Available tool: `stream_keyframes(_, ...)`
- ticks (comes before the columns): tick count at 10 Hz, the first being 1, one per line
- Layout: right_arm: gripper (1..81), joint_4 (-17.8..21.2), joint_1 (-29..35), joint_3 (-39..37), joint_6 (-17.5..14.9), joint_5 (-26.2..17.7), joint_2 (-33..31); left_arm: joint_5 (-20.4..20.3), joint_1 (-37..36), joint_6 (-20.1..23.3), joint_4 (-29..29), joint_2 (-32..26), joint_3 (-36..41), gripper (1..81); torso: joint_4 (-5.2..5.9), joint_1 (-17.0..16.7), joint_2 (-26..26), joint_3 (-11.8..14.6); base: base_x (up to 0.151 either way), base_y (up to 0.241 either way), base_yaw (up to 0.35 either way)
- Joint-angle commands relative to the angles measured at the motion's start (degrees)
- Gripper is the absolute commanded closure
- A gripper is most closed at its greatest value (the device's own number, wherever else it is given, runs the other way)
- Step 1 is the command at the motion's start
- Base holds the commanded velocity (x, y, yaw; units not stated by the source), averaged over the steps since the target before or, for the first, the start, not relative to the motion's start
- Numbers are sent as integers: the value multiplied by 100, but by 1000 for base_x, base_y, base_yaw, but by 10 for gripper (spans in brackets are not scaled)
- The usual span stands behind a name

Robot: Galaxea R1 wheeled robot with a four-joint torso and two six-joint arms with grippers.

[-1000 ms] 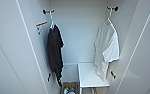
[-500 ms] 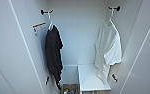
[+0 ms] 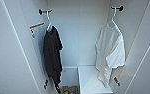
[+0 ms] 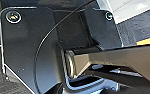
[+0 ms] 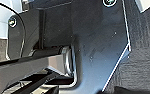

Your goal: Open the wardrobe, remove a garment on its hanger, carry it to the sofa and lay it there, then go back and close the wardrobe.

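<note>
A: How do the jaws stand?

B: I cannot tell for either arm. Both wrist views show dark robot hardware over dark carpet, and no fingers can be made out.

A: And the wardrobe (image 3: 78,37)?

B: It stands open in the head view, white inside, both doors swung out to the sides.

A: Where is the garment (image 3: 110,53)?

B: The white short-sleeved shirt hangs on the right side, on its white hanger (image 3: 113,18), whose hook sits over a dark peg on the right wall. Its hem falls near a white shelf (image 3: 91,81) low in the cabinet.

A: Anything else inside?

B: A black garment (image 3: 52,56) hangs on the left from a second white hanger (image 3: 48,21). A label with an orange stripe (image 3: 36,28) is stuck to the left inner wall, just beside it.
</note>
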Motion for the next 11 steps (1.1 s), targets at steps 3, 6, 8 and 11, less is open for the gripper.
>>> stream_keyframes(3, 10, 61, 181, 12, -17, -355, 19, 268, -147, 17, 44, -7, 48, 10, 0, 1, 2, 0, 90, 0, 0)
stream_keyframes(6, 10, 70, 146, 12, -17, -355, 10, 268, -155, 17, 52, -7, 40, 10, 0, 1, 2, 0, 89, 0, 0)
stream_keyframes(8, 10, 70, 146, 12, -17, -355, 19, 268, -155, 17, 44, -7, 40, 10, 0, 1, 0, 0, 87, 0, 0)
stream_keyframes(11, 10, 70, 146, 12, -17, -355, 19, 268, -155, 17, 44, 1, 40, 10, 0, 6, 2, 0, 24, 0, 0)
